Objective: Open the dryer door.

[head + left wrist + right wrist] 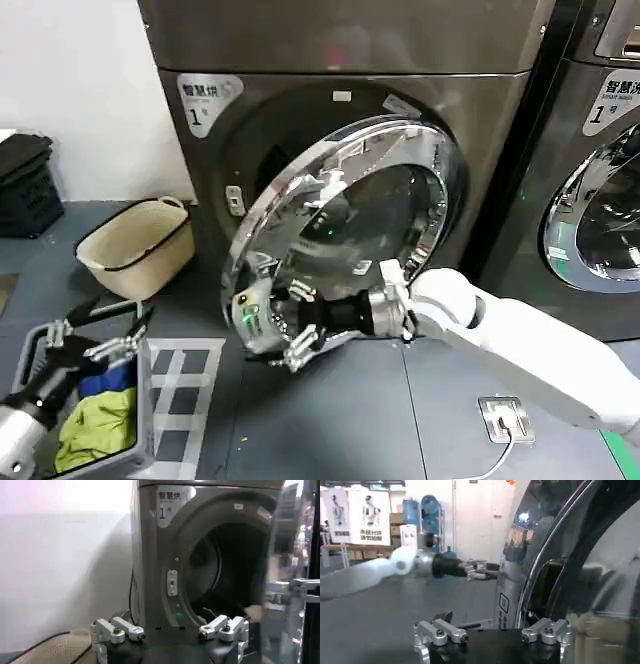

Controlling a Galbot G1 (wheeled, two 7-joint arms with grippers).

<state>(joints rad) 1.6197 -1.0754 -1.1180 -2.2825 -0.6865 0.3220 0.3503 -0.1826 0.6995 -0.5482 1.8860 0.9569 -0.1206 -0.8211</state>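
The dryer [330, 40] is bronze-grey with a "1" badge [208, 100]. Its round chrome-ringed dryer door [380, 200] stands swung partway out, the free edge to the left and low. My right gripper [297, 325] reaches in from the right to the door's lower rim, fingers open, mirrored in the chrome. In the right wrist view the right gripper [492, 635] is open, with the chrome ring [540, 570] just ahead on one side. My left gripper [95, 335] hangs open at the lower left. The left wrist view shows the left gripper [172, 632] open and facing the dark drum opening [225, 565].
A darker twin machine [600, 180] stands at the right. A cream laundry basket [135, 245] sits left of the dryer. A grey crate [140, 440] holding clothes lies under my left gripper, and a black crate [25, 185] is at the far left. A small plate with a cable [505, 418] lies on the floor.
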